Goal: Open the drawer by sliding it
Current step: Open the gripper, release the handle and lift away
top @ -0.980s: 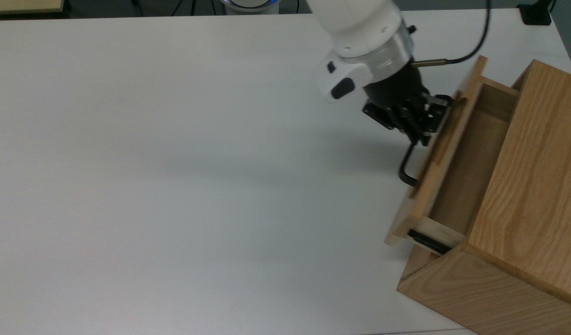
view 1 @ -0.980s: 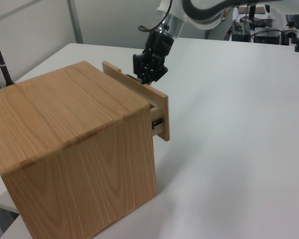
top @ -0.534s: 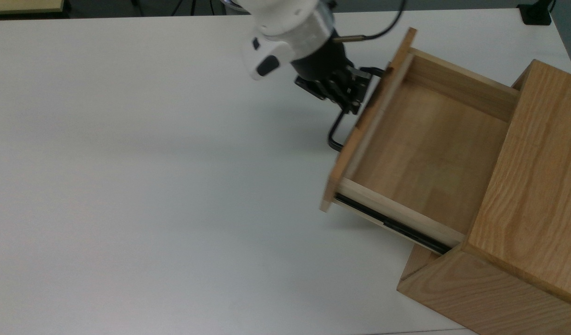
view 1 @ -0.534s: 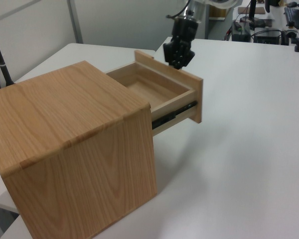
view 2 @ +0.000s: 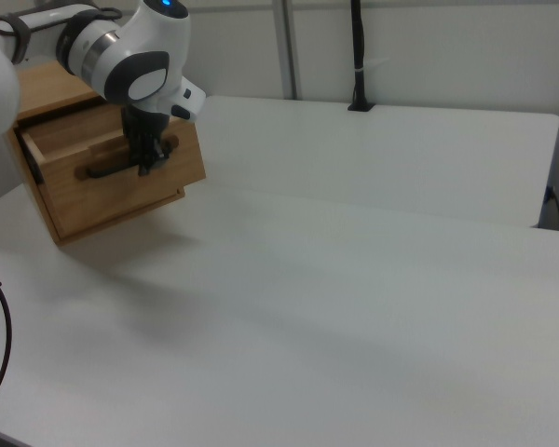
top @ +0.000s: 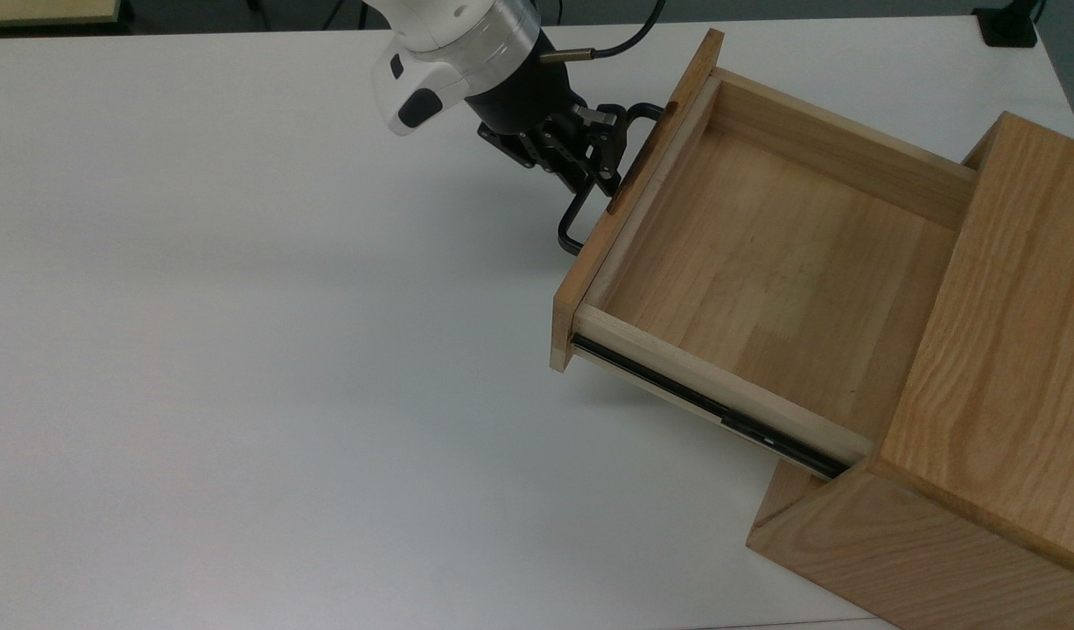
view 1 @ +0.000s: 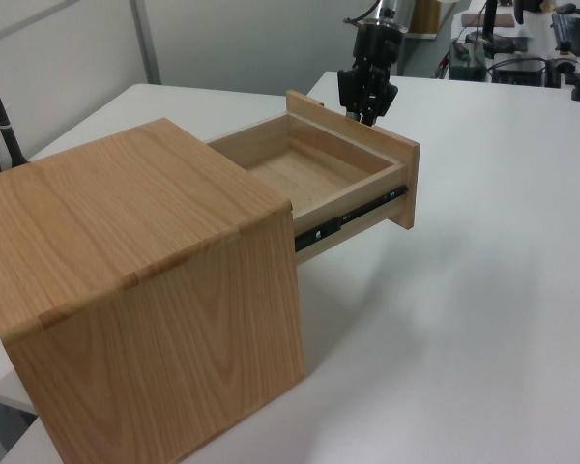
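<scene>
The drawer (top: 764, 254) stands pulled far out of its oak casing (top: 983, 350), so the bare pale tray and a black side rail (top: 703, 402) are exposed. Its flat front panel (top: 628, 201) faces the top view's left. My gripper (top: 603, 154) is opening on the upper part of the black U-shaped handle (top: 573, 223), at the panel's outer face. The left view looks into the open drawer (view 1: 309, 169) with the gripper (view 1: 367, 104) behind its front panel. From the right view, the gripper (view 2: 147, 160) crosses the handle (view 2: 102, 170) on the drawer front (view 2: 154, 191).
The casing (view 1: 126, 242) sits at the white table's (top: 283, 350) corner, near the top view's lower right edge. A black cable (top: 624, 39) trails from the wrist. A black post (view 2: 359, 56) stands at the table's far edge in the right view. Wide bare tabletop lies before the drawer front.
The drawer has slid from barely open to far out of the casing, toward the top view's left. My gripper travelled with it, staying on the handle.
</scene>
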`<control>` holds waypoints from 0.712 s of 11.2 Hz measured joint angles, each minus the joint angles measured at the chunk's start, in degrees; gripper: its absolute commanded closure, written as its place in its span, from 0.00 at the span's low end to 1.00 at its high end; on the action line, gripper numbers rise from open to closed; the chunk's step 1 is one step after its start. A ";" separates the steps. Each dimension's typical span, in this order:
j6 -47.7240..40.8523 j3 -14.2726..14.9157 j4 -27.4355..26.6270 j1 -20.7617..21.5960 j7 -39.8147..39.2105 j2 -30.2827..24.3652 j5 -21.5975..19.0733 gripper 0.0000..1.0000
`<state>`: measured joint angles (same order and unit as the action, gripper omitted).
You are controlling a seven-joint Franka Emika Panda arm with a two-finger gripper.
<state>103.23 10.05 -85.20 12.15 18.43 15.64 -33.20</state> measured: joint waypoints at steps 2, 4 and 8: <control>-0.52 0.34 -0.01 -0.17 -0.01 -0.52 3.29 0.00; -1.85 0.48 0.06 -1.02 -0.07 -2.83 9.57 0.00; -9.62 0.47 -0.15 -2.03 -7.09 -9.83 28.57 0.00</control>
<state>93.61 10.53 -85.35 10.12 11.35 5.82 -4.63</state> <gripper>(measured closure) 0.000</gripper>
